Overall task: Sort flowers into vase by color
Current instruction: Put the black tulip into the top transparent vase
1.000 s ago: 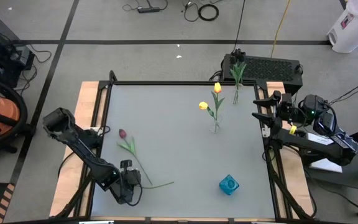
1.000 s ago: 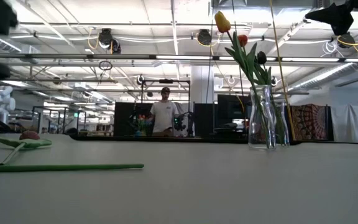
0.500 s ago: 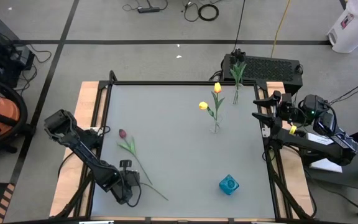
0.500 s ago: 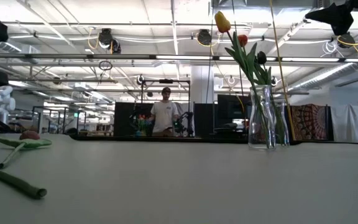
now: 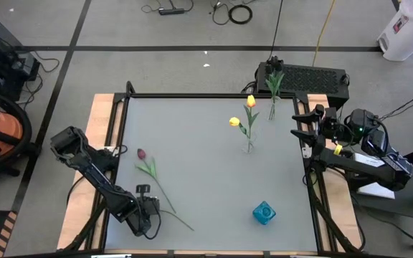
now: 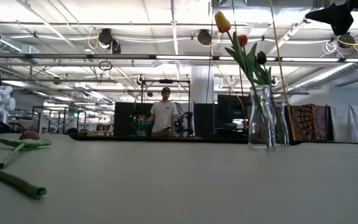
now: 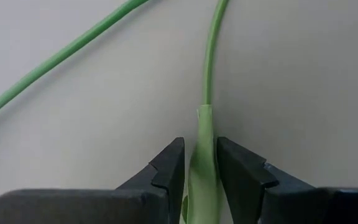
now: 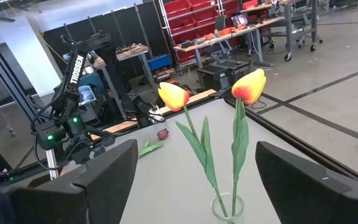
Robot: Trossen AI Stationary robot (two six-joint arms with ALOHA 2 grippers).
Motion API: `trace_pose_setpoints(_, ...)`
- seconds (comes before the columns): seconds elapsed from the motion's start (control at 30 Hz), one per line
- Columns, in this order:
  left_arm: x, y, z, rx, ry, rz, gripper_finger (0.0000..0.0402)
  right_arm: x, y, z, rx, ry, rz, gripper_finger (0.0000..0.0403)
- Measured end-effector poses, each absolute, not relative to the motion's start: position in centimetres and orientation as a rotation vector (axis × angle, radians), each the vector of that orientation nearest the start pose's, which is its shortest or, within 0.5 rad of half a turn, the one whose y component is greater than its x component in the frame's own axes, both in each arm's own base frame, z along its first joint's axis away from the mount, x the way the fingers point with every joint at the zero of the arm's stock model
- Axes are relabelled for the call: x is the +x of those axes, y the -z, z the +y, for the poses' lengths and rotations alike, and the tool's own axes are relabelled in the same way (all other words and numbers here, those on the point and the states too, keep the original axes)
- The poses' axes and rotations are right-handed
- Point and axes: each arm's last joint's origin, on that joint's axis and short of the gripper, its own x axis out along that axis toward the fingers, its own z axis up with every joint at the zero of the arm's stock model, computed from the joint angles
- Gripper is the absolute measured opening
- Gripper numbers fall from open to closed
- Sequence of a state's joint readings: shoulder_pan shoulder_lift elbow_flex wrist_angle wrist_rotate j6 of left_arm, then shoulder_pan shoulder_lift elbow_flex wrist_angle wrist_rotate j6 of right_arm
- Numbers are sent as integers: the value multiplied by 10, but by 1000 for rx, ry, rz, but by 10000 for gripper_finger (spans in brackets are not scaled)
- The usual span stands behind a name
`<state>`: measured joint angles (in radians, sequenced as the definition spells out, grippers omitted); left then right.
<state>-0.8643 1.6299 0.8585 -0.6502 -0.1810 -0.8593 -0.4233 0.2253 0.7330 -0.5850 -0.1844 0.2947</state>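
Stem end has swung from flat across the table toward the front. Left gripper (image 7: 199,180) straddles a flower stem at front-left. Right gripper (image 5: 303,123) waits wide open at right edge

Industrial workshop: red parts bins (image 8: 194,15), workbenches (image 8: 229,38).

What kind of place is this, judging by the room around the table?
Probably a robotics lab or workshop hall: red storage bins on shelves, workbenches on a concrete floor, exposed ceiling pipes, and another robot arm nearby.
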Motion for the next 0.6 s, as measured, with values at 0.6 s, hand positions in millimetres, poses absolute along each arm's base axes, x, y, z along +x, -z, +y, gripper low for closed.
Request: trace_pose_setpoints(0.6, 174, -143, -196, 11, -50, 1366, 34, 42, -327, -13, 317, 248, 38, 318)
